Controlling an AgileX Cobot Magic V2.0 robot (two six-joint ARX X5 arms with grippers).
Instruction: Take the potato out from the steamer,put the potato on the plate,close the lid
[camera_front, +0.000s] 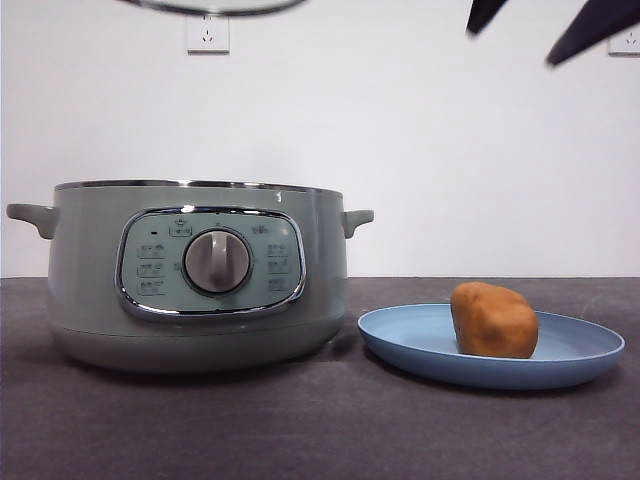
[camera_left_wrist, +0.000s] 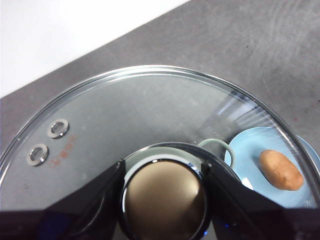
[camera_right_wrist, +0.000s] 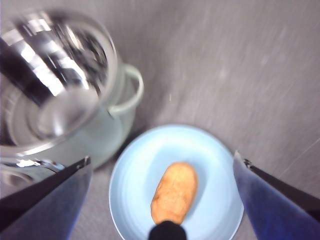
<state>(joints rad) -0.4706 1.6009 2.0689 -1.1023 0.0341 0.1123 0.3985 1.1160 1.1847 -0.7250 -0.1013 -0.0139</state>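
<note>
The pale green steamer (camera_front: 90, 260) stands uncovered on the left of the table. High above it hangs the glass lid (camera_left_wrist: 140, 110), its steel rim (camera_front: 215, 6) just showing at the top edge of the front view. My left gripper (camera_left_wrist: 162, 165) is shut on the lid's knob (camera_left_wrist: 164, 200). The orange-brown potato (camera_front: 493, 320) lies on the light blue plate (camera_front: 420, 345) to the right of the steamer. My right gripper (camera_right_wrist: 162, 157) hovers well above the potato (camera_right_wrist: 175, 192) and plate (camera_right_wrist: 145, 160), jaws wide open and holding nothing; its tips (camera_front: 514, 44) show at the top right.
A white wall with two power sockets (camera_front: 207, 33) (camera_front: 625, 40) runs behind the dark grey table (camera_front: 300, 430). The steamer's side handle (camera_front: 357, 219) reaches toward the plate, with a small gap between pot and plate.
</note>
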